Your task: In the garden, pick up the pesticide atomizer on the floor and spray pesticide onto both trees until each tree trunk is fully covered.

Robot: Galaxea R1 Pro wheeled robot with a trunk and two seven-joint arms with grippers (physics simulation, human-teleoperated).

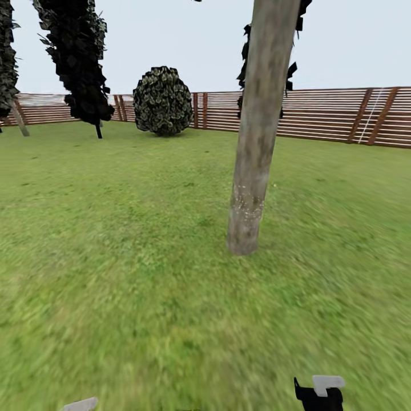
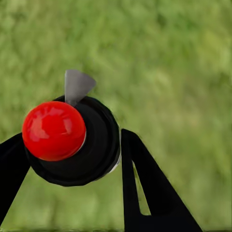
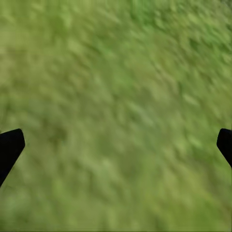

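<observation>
One thick, mottled beige-grey tree trunk point(image 1: 254, 142) rises from the lawn just right of centre in the head view, leaning slightly, with fine white specks low down point(image 1: 249, 204). Its foliage is cut off above. The pesticide atomizer point(image 2: 72, 140), a black round body with a red knob and a grey nozzle, sits between the black fingers point(image 2: 145, 183) of my left gripper point(image 2: 72, 150), which is shut on it. A grey sliver point(image 1: 80, 404) at the head view's bottom edge may be that nozzle. My right gripper point(image 3: 116, 145) is open over bare grass; its black end point(image 1: 318, 395) shows bottom right.
A brown slat fence point(image 1: 325, 114) closes the lawn at the back. Thin-trunked dark-leaved trees point(image 1: 77, 57) and a round bush point(image 1: 162, 101) stand far left near it. A pale slanted trunk point(image 1: 20, 121) shows at the far left edge. Open grass point(image 1: 114, 257) lies between me and the trunk.
</observation>
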